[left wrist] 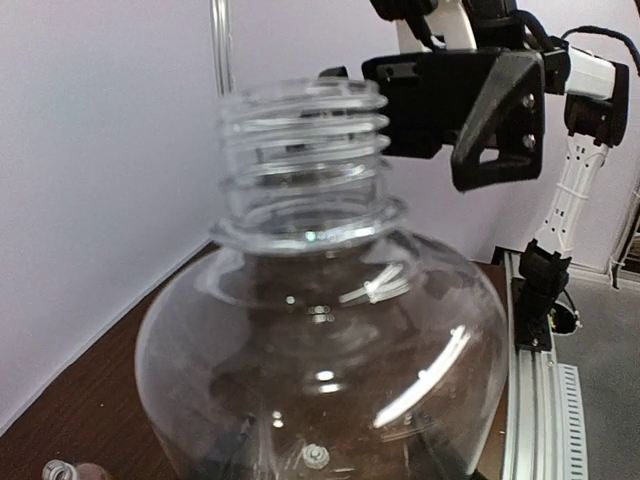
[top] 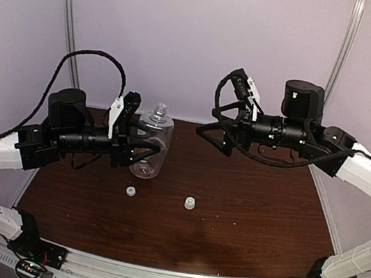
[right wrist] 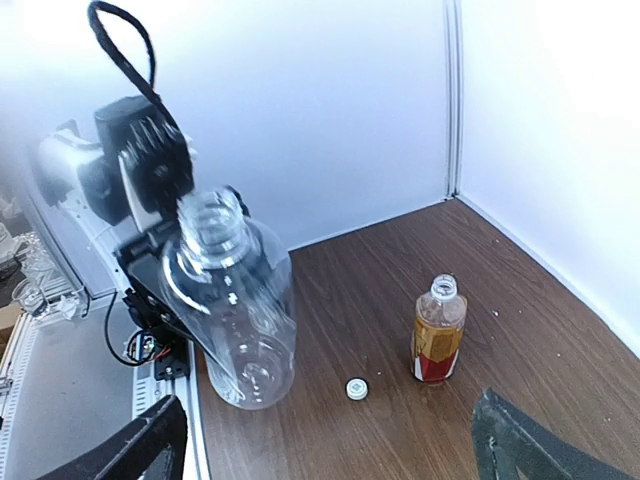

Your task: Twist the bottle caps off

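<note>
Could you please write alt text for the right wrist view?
An uncapped clear bottle, gripped by the left gripper, leans at left; on the dark wooden table an uncapped amber bottle with a red label stands at right, a white cap lying between them. The right gripper is open.

Robotics test cell: plain white wall panels (top: 202, 36) between aluminium posts (top: 71, 15) enclose a wood-grain table (top: 251, 213), with a mounting rail (top: 171, 274) along the frame's bottom edge.

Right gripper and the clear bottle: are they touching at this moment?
Apart. The top view shows a plain gap between the open right gripper and the clear bottle; the gripper hangs off to the bottle's side.
</note>
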